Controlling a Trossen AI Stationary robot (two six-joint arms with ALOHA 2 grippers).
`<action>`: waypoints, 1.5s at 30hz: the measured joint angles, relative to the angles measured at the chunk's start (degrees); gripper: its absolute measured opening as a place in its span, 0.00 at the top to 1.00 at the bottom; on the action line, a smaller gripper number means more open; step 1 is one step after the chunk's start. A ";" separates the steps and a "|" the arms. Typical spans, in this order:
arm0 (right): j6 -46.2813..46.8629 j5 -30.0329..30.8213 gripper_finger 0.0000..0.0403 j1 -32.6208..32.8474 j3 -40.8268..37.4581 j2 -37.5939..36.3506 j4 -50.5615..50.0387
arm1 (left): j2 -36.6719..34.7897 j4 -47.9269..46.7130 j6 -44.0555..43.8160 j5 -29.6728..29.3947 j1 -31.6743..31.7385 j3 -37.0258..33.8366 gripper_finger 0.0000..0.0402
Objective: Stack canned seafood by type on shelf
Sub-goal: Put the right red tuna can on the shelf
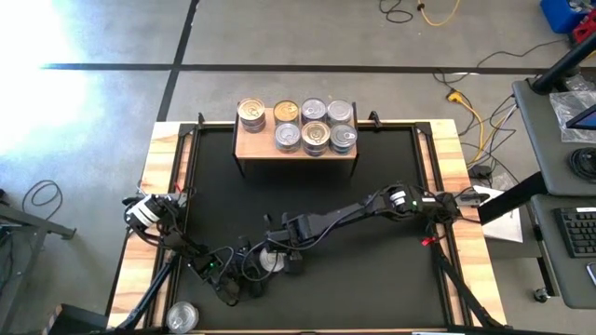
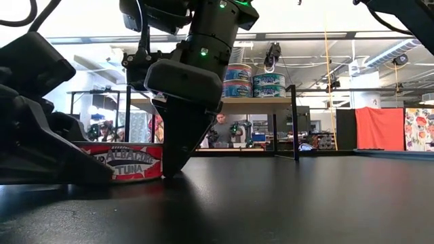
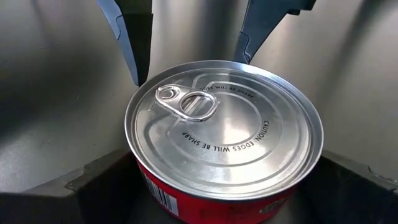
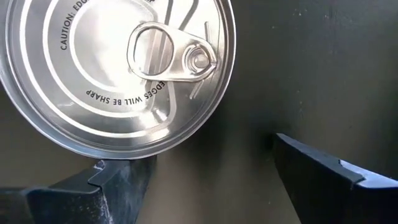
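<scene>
A tuna can (image 3: 224, 130) with a silver pull-tab lid and a red label stands upright on the black table (image 1: 372, 186), near its near edge (image 1: 270, 261). My left gripper (image 3: 224, 183) is low at the can, coming from the left, and is shut on it. My right gripper (image 4: 211, 168) points down just right of the can (image 2: 125, 163), open, with bare table between its fingers. The light-wood shelf (image 1: 296, 151) at the far edge carries several silver- and gold-lidded cans, some stacked. My left gripper pinches the can by its side wall (image 3: 140, 177), one finger on each opposite side, below the lid's rim. The fingers come in level from the table's left. The can stands upright with its base on the table. My right gripper has one finger (image 4: 118, 177) close beside the can's rim; whether it touches I cannot tell.
One more silver-lidded can (image 1: 182, 316) sits at the table's near left corner. The table has a raised wooden rim (image 1: 447, 186). Black table surface lies open between the grippers and the shelf. Desks, cables and a keyboard stand off the table's right side.
</scene>
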 joint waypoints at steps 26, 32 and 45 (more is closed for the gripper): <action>-6.07 6.07 0.18 -2.86 7.37 -1.95 -6.09 | -22.21 -34.57 -8.48 7.98 2.98 -0.22 0.12; -11.70 11.31 0.20 -4.42 14.82 -2.62 -9.99 | -35.10 -41.33 -5.50 8.60 4.74 -3.33 0.12; -11.47 18.79 0.24 -7.90 19.65 -10.48 -16.35 | -62.55 -60.35 15.15 20.67 18.71 -1.30 0.12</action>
